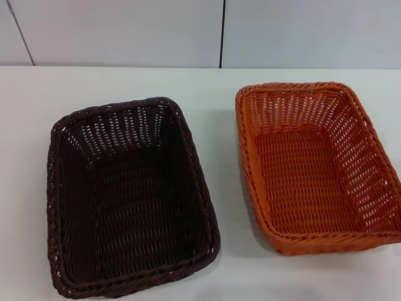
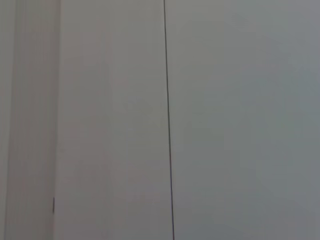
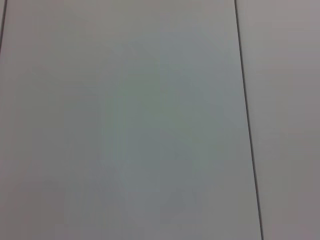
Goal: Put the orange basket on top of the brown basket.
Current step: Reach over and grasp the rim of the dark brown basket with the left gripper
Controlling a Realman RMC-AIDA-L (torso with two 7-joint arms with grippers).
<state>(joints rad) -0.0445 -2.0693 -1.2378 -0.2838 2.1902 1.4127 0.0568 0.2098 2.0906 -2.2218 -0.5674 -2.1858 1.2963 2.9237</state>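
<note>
On the white table (image 1: pixel 219 94), the brown basket (image 1: pixel 128 200) sits left and the orange basket (image 1: pixel 316 166) right, side by side, apart, both upright. Wrist views show only a panelled wall (image 2: pixel 240 120). Neither gripper appears, so finger state cannot be told.

The orange basket (image 1: pixel 316 166) runs off the right edge, the brown basket (image 1: pixel 128 197) just clips the bottom edge.
</note>
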